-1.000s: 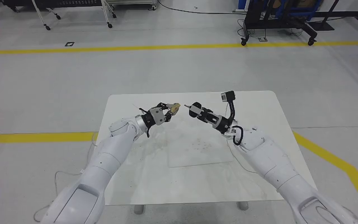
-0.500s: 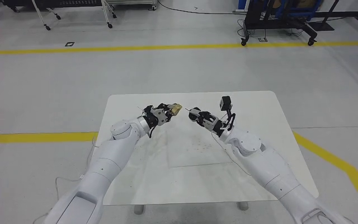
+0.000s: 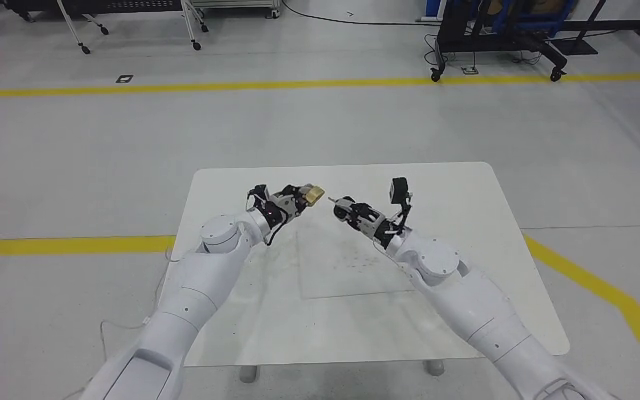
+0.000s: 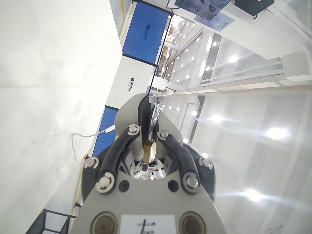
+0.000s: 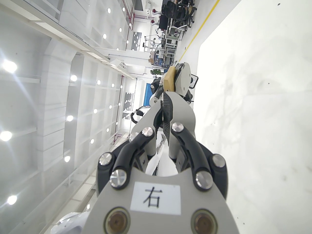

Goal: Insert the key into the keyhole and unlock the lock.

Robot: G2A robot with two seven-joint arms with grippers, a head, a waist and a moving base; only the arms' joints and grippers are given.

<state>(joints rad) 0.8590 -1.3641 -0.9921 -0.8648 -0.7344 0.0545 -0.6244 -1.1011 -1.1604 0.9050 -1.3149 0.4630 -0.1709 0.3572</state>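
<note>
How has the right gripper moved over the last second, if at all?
Yes, the right gripper has slipped slightly toward the table's near edge.

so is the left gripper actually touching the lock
Touching. In the left wrist view the left gripper is shut on the lock, which sits pinched between its fingers with no gap showing.
</note>
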